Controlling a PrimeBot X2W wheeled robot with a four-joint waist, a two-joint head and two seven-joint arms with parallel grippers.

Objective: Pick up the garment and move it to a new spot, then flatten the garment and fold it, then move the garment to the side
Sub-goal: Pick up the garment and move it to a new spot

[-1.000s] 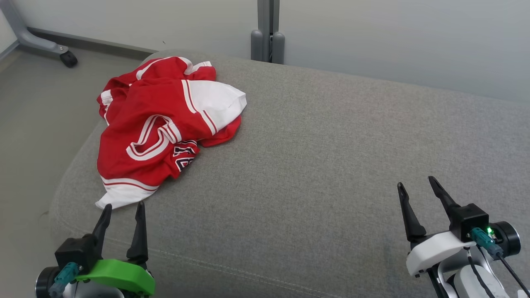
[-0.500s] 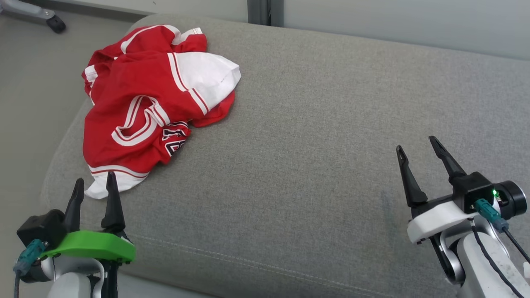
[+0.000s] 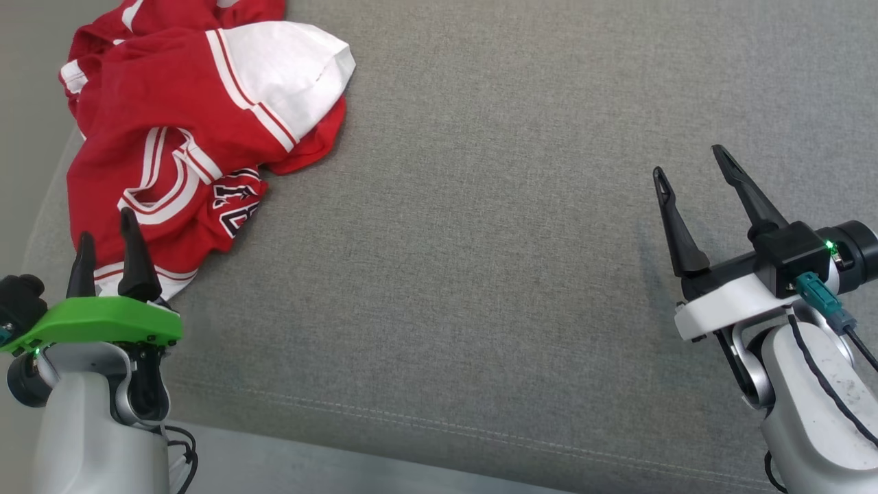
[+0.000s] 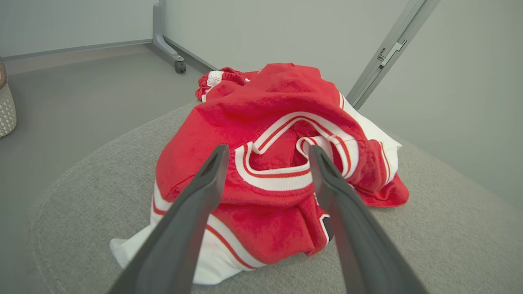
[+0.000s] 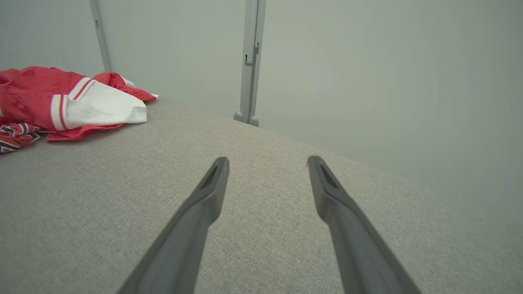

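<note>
The garment point(image 3: 171, 130) is a crumpled red jersey with white trim and dark lettering, heaped at the far left of a grey cushioned surface point(image 3: 480, 240). In the left wrist view the garment point(image 4: 278, 163) lies bunched just ahead of the fingers. My left gripper point(image 3: 106, 225) stands open over the heap's near white hem, nothing between its fingers. My right gripper point(image 3: 689, 158) hangs open above bare cushion far to the right, well apart from the cloth. The right wrist view has the garment point(image 5: 73, 106) at its far left.
The cushion's rounded left edge point(image 4: 81, 171) drops to a grey floor point(image 4: 81, 94). A metal post point(image 5: 249, 61) and a wheeled frame leg point(image 4: 167, 45) stand behind the cushion by the pale wall. A stitched seam point(image 3: 446, 425) runs along the cushion's front edge.
The head camera has tilted down, so the whole scene slid up the picture. Both arms have reached forward; the left fingertips now overlap the garment's near hem. Both grippers stay open.
</note>
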